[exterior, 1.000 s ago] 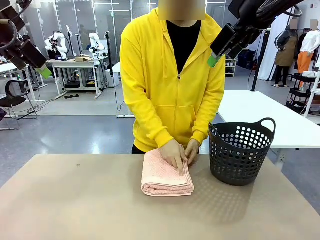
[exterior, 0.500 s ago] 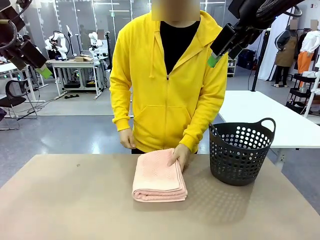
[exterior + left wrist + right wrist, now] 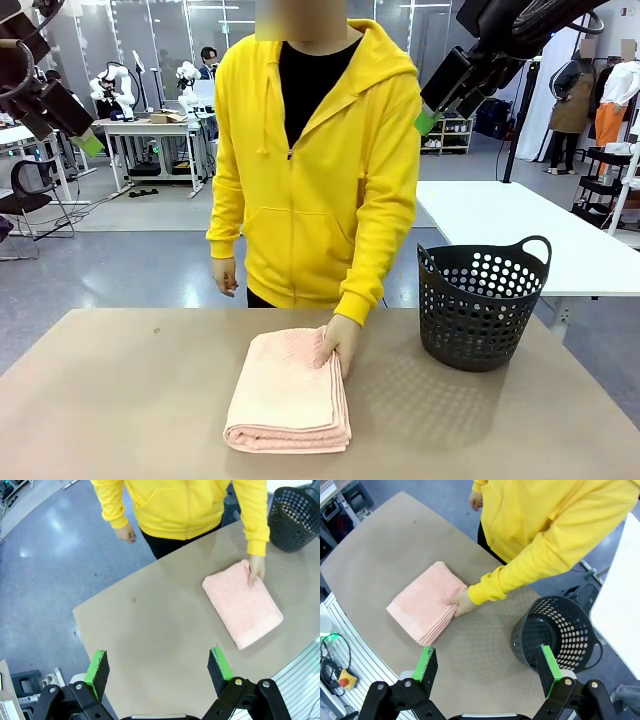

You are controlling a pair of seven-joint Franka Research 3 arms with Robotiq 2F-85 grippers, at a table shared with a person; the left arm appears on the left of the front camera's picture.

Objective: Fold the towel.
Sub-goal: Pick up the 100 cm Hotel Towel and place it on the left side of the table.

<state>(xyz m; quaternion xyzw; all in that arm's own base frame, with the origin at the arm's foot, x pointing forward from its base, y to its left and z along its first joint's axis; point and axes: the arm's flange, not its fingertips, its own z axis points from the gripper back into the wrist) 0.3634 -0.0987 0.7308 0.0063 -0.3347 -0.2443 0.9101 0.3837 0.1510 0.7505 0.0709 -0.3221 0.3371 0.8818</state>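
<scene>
Pink folded towel (image 3: pixel 288 392), one; one black basket (image 3: pixel 482 304); one hand (image 3: pixel 341 346) touching.

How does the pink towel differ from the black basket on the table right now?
The towel is salmon pink, soft and folded flat; the black basket is rigid, perforated and stands upright with a handle. The person's hand rests on the towel's far edge, while nothing touches the basket, which looks empty in the right wrist view. Both sit on the tan table, apart from each other.
</scene>
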